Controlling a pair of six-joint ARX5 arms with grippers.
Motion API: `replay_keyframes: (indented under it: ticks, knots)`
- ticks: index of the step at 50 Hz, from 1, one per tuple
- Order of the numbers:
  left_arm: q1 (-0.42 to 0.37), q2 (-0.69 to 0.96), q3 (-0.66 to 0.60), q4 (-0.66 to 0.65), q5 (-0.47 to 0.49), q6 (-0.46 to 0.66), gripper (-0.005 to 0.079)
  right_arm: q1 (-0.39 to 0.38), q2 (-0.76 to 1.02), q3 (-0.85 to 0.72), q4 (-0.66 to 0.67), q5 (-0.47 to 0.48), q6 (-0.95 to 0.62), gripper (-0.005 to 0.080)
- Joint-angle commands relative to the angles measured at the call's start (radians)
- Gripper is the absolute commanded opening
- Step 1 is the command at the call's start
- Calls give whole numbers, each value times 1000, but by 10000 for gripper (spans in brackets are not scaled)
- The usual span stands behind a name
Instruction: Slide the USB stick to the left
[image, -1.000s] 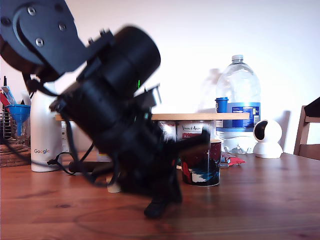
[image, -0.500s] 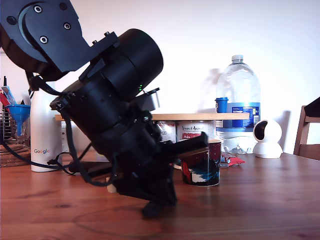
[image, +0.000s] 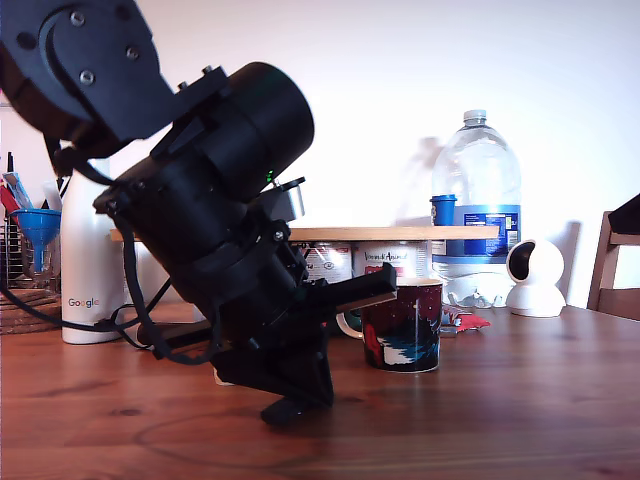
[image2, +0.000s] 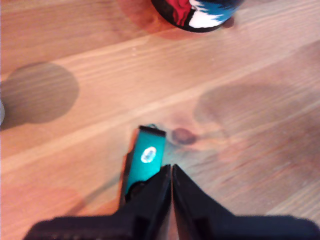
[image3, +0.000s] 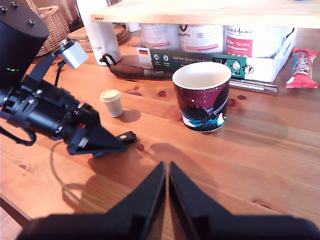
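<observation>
My first gripper (image2: 171, 172), jaws pressed together w/ nothing between, tip down on the bench (image2: 260, 100) touching the USB stick (image2: 146, 157), which lies flat near the mug (image3: 201, 95). My second gripper (image3: 166, 172) hangs above, jaws also together, empty.

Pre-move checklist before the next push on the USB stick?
1. Stick in sight: ok. USB stick lies flat on the table, visible in both wrist views.
2. Contact: ok. My first gripper sits at the stick's near end, tips overlapping it.
3. First jaws shut for pushing: ok.
4. Mug clear: ok. The mug stands apart from the stick.
5. Small cream cup clear of path: cannot tell; it stands close to the first arm and the stick.
6. My second gripper out of the way: ok, shut, holding nothing, well short of the stick.
</observation>
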Motion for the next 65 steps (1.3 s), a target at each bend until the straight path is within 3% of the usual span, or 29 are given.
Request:
replay_keyframes:
  ticks: [1,19,30,38,42,50,59,65]
  knots:
    - [4,31,-26,37,11,12,-24,0,5,-5,5,3,0,-11]
    - [37,31,-26,49,-41,12,-24,0,5,-5,5,3,0,-11]
    - [43,31,-26,146,-23,20,-24,0,5,-5,5,3,0,-11]
    - [43,42,-26,143,-18,26,-24,0,5,-5,5,3,0,-11]
    - [43,39,-26,142,-6,81,-20,0,5,-5,5,3,0,-11]
    - [37,-15,-21,120,75,213,268,0,5,-5,5,3,1,-11]
    - [32,-117,-19,-43,-18,294,271,0,5,-5,5,3,0,-11]
    - [33,-144,-19,-82,-62,307,275,0,5,-5,5,3,0,-11]
